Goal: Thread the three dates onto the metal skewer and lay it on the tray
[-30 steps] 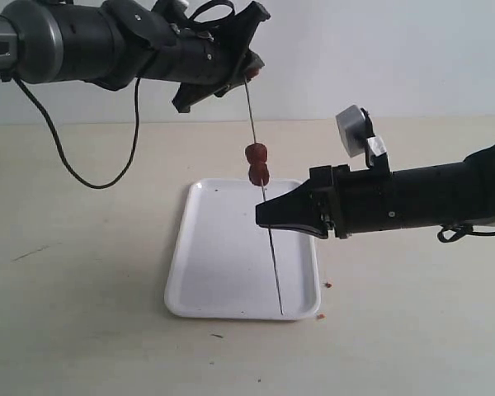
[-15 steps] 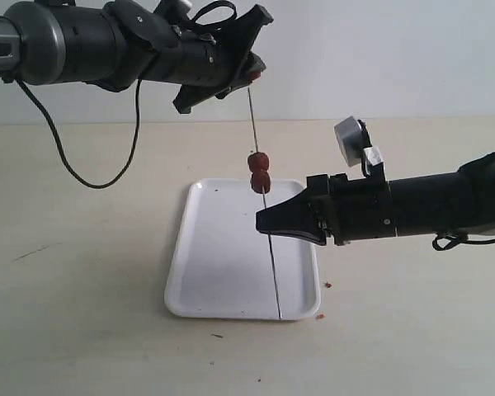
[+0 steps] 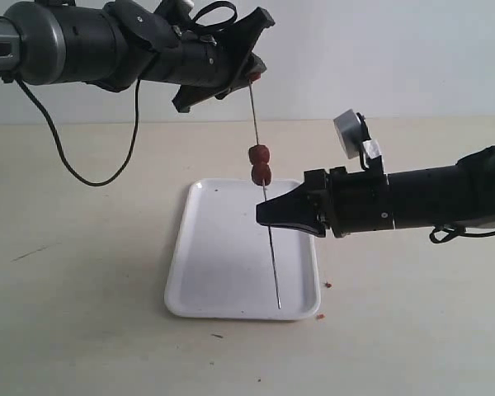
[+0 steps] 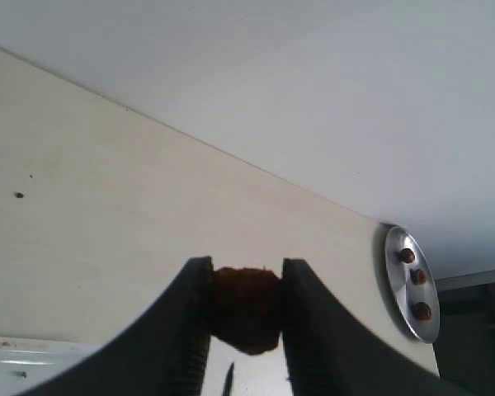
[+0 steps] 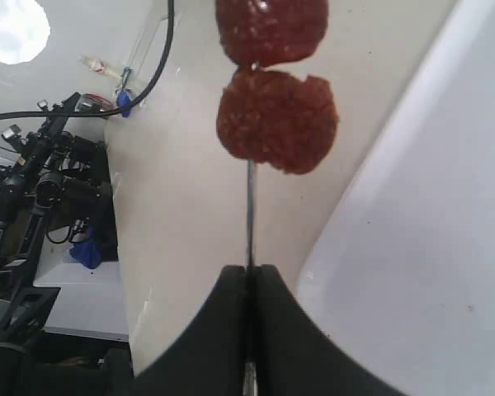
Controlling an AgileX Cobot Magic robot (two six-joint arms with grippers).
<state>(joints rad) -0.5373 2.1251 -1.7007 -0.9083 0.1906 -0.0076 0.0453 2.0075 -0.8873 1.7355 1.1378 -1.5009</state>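
A: Where's the skewer [image 3: 272, 256]?
B: Standing nearly upright over the tray [image 3: 206, 272], pinched tight mid-length by the right jaws, two dates [image 3: 260, 163] threaded just above them
A: And the third date [image 4: 246, 308]?
B: Clamped between the half-open left jaws, at the skewer's top end; I'd say it must slide down along that axis

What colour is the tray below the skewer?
White, with a few tiny dark specks. The tray shows best in the exterior view.
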